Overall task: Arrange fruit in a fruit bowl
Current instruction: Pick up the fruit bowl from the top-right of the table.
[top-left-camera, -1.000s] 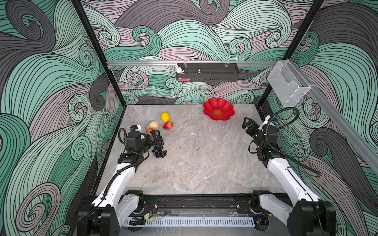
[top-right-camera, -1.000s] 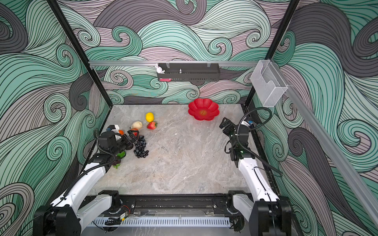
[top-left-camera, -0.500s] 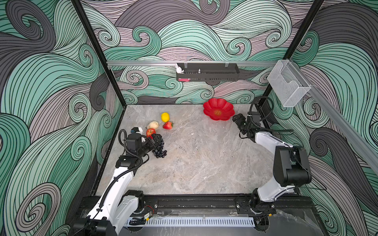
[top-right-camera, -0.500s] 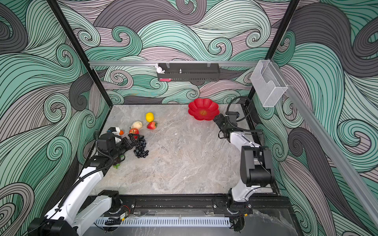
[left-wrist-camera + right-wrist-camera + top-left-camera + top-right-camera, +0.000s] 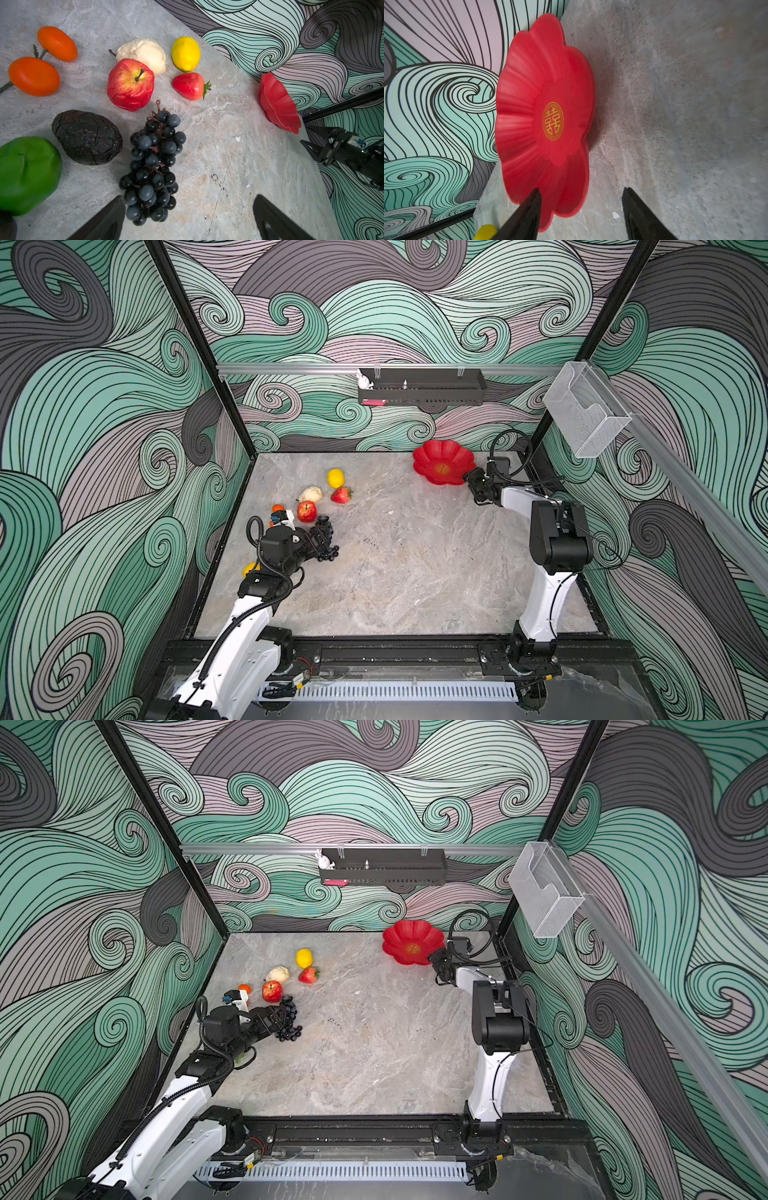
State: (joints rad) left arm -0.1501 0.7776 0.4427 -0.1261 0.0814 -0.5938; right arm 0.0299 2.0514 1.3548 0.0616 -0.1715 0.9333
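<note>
The right gripper (image 5: 581, 190) stands partly open and holds nothing. The near rim of the red bowl (image 5: 517, 124) is between its two fingers, one finger over the inside and the other outside, apart from the rim. There is one bowl, it is empty, and it lies directly ahead of this gripper. I judge that the step in hand is taking the bowl by its rim. Next the fingers must close on the thin edge without tipping it. The left gripper (image 5: 189, 197) is wide open and empty. The one grape bunch (image 5: 152, 164) lies just ahead of it, its near end beside one finger. Beyond the bunch I count one apple (image 5: 130, 84), one strawberry (image 5: 189, 86), one lemon (image 5: 186, 53), one beige lumpy piece (image 5: 143, 54) and two oranges (image 5: 34, 75). To the side of the bunch are one avocado (image 5: 87, 137) and one green fruit (image 5: 27, 174). In a top view a second lemon (image 5: 250, 568) shows beside the left arm.
</note>
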